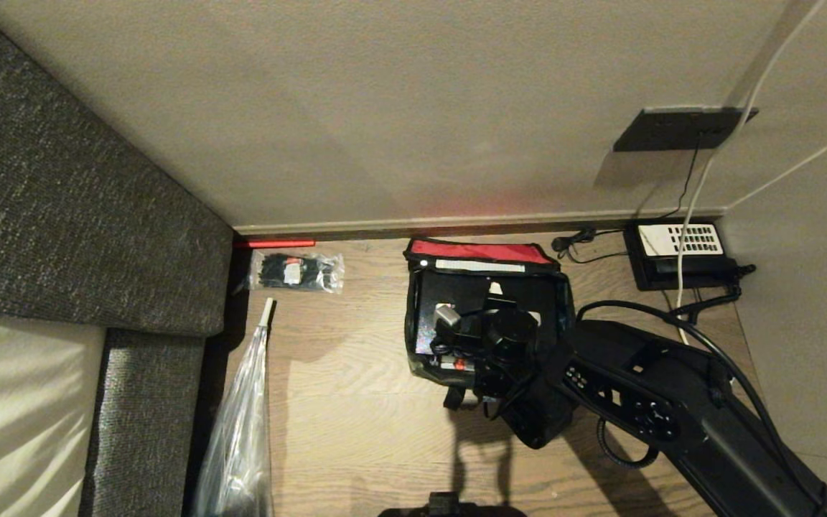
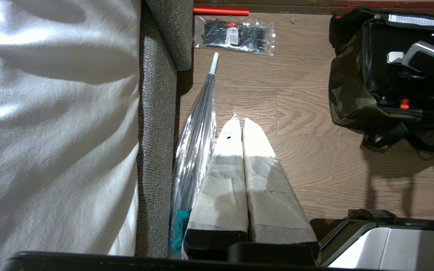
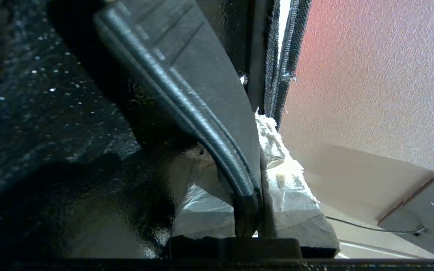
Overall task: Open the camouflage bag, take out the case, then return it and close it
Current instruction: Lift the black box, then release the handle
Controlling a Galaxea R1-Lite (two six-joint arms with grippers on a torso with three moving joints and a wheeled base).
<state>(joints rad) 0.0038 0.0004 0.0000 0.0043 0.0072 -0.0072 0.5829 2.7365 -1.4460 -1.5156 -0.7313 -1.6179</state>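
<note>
Camouflage bag (image 1: pixel 485 316) with red lining, black glittery case (image 3: pixel 32 113)

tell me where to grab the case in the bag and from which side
Grip the case by the dark handle on its top, coming at a slant from above through the open bag. It sits with its broad top facing up inside, nearly as wide as the bag, and that handle is reachable. The right gripper already pinches that handle between its padded fingers, which looks like the sensible hold.

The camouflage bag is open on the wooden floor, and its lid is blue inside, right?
Not quite. The camouflage bag is open on the wooden floor, but its lid is red inside, not blue. The head view shows this.
</note>
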